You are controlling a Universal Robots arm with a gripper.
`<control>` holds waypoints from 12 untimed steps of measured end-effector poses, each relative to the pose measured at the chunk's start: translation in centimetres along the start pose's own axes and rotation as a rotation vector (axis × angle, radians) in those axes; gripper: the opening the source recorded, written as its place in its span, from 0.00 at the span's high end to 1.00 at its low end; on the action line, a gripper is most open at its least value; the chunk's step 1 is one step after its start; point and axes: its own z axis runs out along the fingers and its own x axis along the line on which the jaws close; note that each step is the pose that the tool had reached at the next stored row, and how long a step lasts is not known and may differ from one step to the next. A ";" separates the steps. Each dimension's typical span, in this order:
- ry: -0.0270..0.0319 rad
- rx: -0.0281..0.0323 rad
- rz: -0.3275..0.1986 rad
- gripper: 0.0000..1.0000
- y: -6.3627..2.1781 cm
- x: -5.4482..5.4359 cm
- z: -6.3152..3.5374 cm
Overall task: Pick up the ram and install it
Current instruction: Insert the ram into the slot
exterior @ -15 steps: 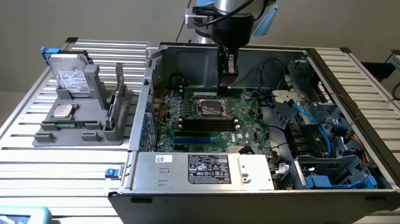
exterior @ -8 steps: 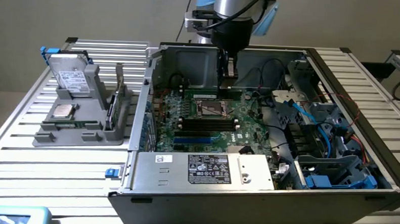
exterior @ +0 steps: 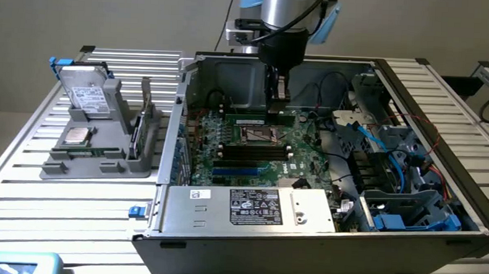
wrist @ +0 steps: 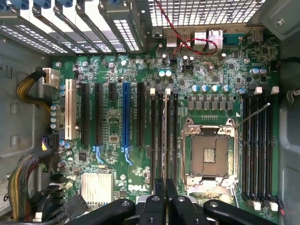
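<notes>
The ram [exterior: 247,120] is a slim green stick held in the air above the motherboard [exterior: 310,152], over the memory slots in front of the open processor socket [exterior: 257,136]. My gripper [exterior: 277,109] comes straight down onto it and is shut on its top edge. In the wrist view the ram [wrist: 167,136] appears edge-on as a thin pale line running away from my gripper [wrist: 165,185], in line with the black memory slots [wrist: 158,136] beside the socket [wrist: 208,154]. It is not yet seated in a slot.
The case wall [exterior: 174,140] and rear panel [exterior: 230,74] box in the board. Cables and blue drive bays [exterior: 406,212] fill the exterior view's right, with the power supply [exterior: 258,206] in front. A grey fixture [exterior: 140,160] outside the case holds a hard drive [exterior: 90,93] and a silver processor [exterior: 78,136].
</notes>
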 end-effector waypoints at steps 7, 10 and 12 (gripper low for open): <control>0.0001 -0.0013 0.000 0.87 -0.01 0.0 0.89; 0.0002 -0.0015 0.000 0.87 -0.02 0.0 1.21; 0.0001 -0.0015 0.000 0.87 -0.02 0.2 1.33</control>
